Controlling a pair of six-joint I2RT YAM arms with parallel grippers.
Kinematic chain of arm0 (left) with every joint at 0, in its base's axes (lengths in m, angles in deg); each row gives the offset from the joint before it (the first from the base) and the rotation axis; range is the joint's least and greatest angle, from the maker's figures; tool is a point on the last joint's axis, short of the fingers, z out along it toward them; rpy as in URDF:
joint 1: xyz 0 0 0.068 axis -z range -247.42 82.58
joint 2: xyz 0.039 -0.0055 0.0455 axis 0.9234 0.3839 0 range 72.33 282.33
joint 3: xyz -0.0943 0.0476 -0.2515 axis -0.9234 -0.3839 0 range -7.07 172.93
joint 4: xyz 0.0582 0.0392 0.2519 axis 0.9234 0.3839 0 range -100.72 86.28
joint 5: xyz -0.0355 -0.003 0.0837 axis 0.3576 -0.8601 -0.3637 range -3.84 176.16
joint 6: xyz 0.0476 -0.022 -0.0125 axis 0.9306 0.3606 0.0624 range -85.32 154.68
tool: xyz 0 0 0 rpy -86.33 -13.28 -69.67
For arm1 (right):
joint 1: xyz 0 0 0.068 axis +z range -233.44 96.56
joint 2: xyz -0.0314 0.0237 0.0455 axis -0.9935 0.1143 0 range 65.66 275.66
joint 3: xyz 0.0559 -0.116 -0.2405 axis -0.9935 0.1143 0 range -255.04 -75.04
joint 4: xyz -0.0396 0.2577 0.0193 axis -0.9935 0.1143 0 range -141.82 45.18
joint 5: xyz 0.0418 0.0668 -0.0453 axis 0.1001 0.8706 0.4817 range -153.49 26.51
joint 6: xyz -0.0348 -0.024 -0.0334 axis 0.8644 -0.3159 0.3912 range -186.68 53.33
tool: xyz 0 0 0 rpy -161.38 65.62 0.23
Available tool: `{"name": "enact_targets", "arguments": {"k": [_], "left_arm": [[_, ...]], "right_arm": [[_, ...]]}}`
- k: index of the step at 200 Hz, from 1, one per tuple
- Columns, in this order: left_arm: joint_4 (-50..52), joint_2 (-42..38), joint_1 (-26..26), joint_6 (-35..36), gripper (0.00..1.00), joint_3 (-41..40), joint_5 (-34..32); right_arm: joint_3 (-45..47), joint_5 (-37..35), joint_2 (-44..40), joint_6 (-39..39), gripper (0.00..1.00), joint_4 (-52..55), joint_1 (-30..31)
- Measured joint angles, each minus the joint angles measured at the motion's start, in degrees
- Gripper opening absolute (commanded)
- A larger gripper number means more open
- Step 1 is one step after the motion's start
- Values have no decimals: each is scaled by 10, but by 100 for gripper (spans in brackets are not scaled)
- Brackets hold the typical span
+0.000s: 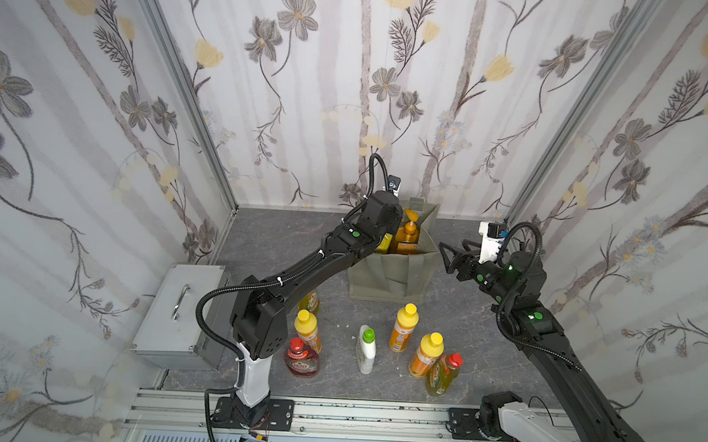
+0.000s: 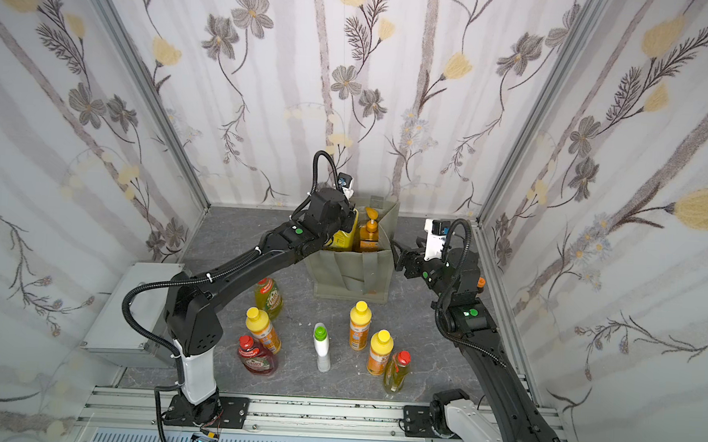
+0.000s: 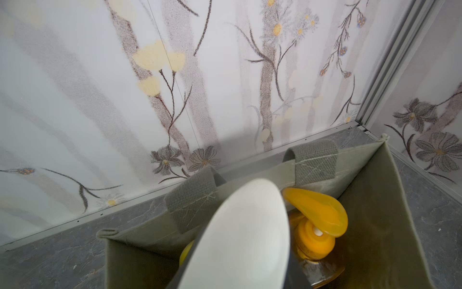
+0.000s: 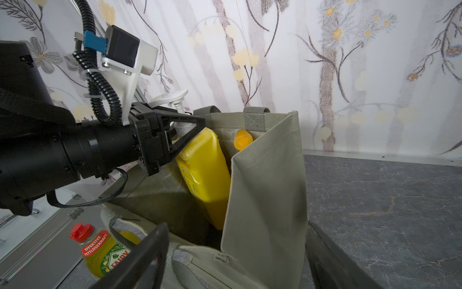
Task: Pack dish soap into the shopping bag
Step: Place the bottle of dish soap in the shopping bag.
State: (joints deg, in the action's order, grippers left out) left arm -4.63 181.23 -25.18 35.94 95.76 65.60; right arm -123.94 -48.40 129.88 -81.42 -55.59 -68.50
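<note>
On the grey floor (image 1: 461, 360), observe: your left gripper (image 4: 190, 125) clamps the yellow pump bottle (image 4: 205, 175) inside the shopping bag (image 1: 391, 274); your right gripper (image 1: 452, 252) stands released.

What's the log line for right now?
left gripper: shut on yellow bottle, tilted in bag beside orange bottle | right gripper: open at bag's side | table: seven bottles standing

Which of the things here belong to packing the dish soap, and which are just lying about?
Job:
shopping bag
yellow pump bottle, in the left gripper
orange pump bottle, inside the bag
seven smaller bottles, standing on the table

Lying about:
grey metal box
</note>
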Motion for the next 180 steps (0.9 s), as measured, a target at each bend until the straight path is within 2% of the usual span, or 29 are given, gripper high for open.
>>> {"name": "enact_targets", "arguments": {"k": [73, 143, 180], "left_arm": [[-131, 20, -5, 1, 0, -56, -33], [-182, 48, -9, -2, 0, -95, -45], [-195, 58, -10, -15, 18, -110, -49]], "right_arm": [[0, 0, 6, 0, 85, 0, 0], [0, 0, 7, 0, 85, 0, 0], [0, 0, 7, 0, 85, 0, 0]]}}
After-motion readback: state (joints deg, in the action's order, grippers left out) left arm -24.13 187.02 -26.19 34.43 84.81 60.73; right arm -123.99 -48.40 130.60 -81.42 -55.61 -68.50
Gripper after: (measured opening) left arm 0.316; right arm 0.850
